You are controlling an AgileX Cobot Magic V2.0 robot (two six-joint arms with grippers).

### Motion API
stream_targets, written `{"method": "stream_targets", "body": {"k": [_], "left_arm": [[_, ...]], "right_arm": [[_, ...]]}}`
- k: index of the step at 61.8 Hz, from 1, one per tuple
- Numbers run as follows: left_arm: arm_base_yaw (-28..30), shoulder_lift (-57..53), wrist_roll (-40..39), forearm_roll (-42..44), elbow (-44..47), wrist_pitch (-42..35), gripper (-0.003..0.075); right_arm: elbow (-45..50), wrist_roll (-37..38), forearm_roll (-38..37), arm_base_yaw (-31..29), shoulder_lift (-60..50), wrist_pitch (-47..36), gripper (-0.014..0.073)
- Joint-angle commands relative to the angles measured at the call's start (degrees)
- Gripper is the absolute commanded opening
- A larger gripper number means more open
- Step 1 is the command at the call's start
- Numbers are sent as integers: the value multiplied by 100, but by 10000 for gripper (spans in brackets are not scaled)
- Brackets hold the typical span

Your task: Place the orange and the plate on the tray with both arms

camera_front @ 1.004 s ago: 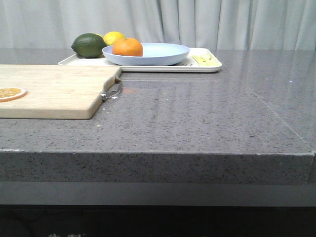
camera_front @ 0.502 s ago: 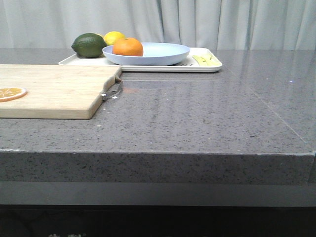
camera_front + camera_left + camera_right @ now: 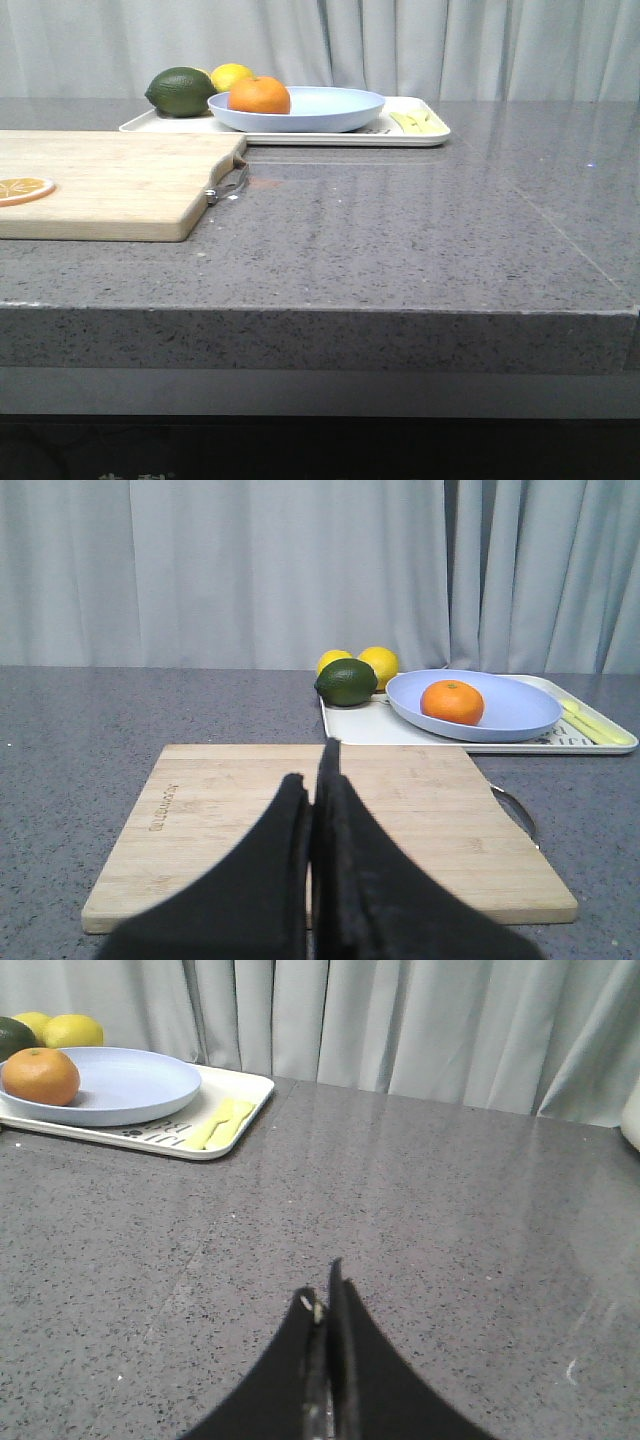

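The orange lies in the pale blue plate, which sits on the cream-white tray at the back of the table. They also show in the left wrist view, orange, plate, tray, and in the right wrist view, orange, plate, tray. My left gripper is shut and empty, well above the wooden cutting board. My right gripper is shut and empty over bare grey table. Neither arm shows in the front view.
A dark green fruit and a yellow lemon sit on the tray's left part. Pale yellow cutlery lies at its right end. The cutting board with a metal handle carries a dried orange slice.
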State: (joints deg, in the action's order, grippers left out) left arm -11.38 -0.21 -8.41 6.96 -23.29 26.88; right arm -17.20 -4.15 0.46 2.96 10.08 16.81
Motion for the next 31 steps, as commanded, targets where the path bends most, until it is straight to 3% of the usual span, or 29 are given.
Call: {"method": "stream_targets", "body": {"k": [1,31], "left_arm": [[14,-95,-47,-5,-133,-531,-17],[205,-128,-47,-118,194,-686,-17]], "right_arm": [[-145,-32,-83,-17,46,-507,-68],[-145,-32,-83,-17,46,-507,-68]]}}
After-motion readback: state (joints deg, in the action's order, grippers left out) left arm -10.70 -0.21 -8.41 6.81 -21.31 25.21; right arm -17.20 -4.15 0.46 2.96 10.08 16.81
